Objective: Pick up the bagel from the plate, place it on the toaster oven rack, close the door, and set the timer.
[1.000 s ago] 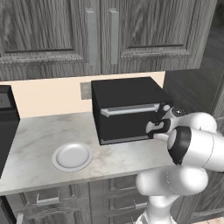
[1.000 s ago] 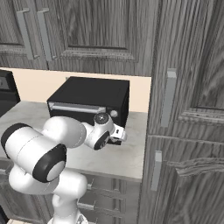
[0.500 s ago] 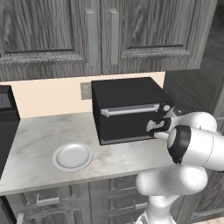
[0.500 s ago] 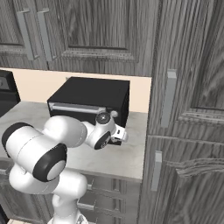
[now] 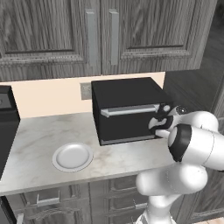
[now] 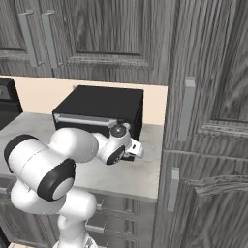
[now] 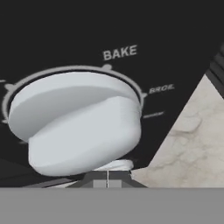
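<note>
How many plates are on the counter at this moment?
1. The plate sits on the marble counter, left of the black toaster oven and apart from it, with nothing on it. None other is visible, though the robot's arm hides part of the counter.

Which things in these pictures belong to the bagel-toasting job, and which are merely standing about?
Job:
plate, with no bagel on it
door, closed
knob, with BAKE printed above it
gripper, shut, right at the knob

Standing about:
upper cabinets
wall outlet
black appliance at the counter's left end
</note>
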Motion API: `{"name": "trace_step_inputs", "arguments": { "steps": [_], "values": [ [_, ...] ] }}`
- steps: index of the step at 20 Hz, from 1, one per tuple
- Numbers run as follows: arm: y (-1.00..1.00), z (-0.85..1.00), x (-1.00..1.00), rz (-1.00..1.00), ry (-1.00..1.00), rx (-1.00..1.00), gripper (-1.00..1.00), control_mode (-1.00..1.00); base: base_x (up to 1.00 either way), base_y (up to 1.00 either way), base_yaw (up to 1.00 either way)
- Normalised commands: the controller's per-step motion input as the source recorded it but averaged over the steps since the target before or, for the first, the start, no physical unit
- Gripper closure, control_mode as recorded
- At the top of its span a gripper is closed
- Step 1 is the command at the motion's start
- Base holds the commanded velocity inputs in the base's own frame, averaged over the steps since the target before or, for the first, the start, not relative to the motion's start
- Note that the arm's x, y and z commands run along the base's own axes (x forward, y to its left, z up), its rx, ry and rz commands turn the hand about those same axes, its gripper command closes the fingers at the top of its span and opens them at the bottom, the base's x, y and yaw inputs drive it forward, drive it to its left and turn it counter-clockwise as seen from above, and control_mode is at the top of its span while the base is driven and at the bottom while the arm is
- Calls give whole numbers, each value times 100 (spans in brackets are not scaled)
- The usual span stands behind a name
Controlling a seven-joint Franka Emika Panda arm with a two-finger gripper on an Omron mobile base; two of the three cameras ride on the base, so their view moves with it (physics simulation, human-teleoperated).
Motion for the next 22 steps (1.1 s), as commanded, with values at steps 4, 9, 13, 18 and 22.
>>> {"name": "trace_step_inputs", "arguments": {
  "steps": [4,9,13,18,22],
  "values": [
    [-86,-36,0,0,0,0,100,-100,0,0,0],
    [-66,-27,0,0,0,0,100,-100,0,0,0],
    [-43,-3,0,0,-3,0,100,-100,0,0,0],
    [-33,-3,-2,0,-3,0,100,-100,0,0,0],
    [-17,0,-1,0,0,0,100,-100,0,0,0]
  ]
}}
